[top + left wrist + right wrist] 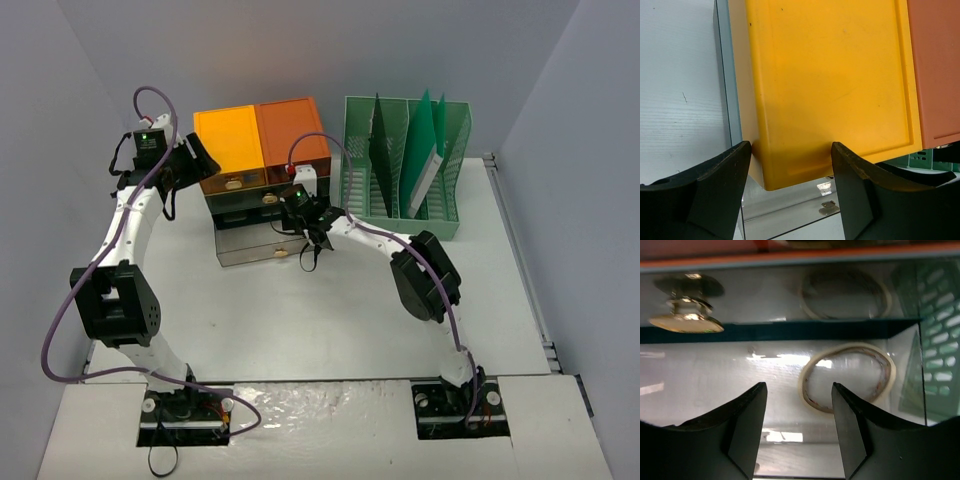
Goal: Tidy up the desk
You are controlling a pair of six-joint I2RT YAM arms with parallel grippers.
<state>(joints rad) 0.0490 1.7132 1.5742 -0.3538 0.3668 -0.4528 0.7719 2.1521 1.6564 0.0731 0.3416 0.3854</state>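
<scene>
Right gripper [799,387], spread and empty, faces the clear drawer [715,370] with tape [847,377] just ahead, left gripper [791,147] spread over a corner of the unit [830,75], desk [340,330] beneath, so we should push squarely while bracing.

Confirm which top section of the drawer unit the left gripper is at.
The yellow section, the left one; the left gripper frames its corner. The darker orange section sits further right.

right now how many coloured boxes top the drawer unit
2: the yellow box on the left, and the orange box right beside it. No others seem hidden.
</scene>
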